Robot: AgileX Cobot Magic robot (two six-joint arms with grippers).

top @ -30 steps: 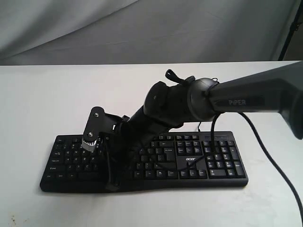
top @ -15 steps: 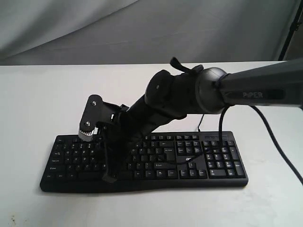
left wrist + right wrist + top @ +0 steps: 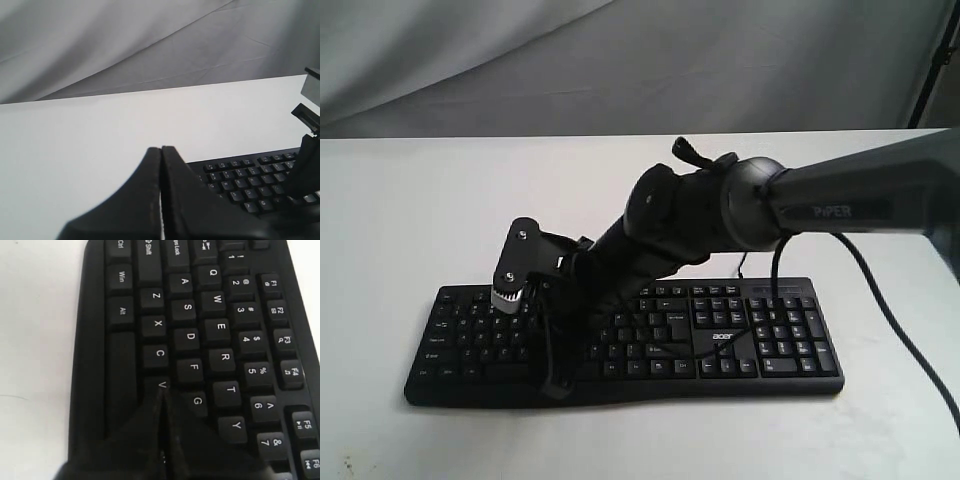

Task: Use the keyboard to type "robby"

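Note:
The black keyboard (image 3: 770, 345) lies across the white table, its "acer" logo (image 3: 721, 337) beside the number pad. My right gripper (image 3: 556, 386) reaches over from the right and points down at the keyboard's left half, near its front edge. It is shut with nothing in it. In the right wrist view the right gripper (image 3: 161, 392) ends just past the V key (image 3: 161, 384), with G (image 3: 197, 401) beside it; I cannot tell whether it touches a key. My left gripper (image 3: 161, 150) is shut, empty, and held off the keyboard (image 3: 245, 175), over the table.
The right arm (image 3: 840, 205) spans the keyboard's middle and hides many keys. Its black cable (image 3: 885, 330) hangs down to the table on the right, and another loop (image 3: 765, 310) drapes over the keys. Grey cloth (image 3: 640, 60) backs the white table (image 3: 420, 220).
The right gripper lifted and shifted slightly towards the back half a second ago, then came back down towards the keyboard's front row. The keyboard has not moved.

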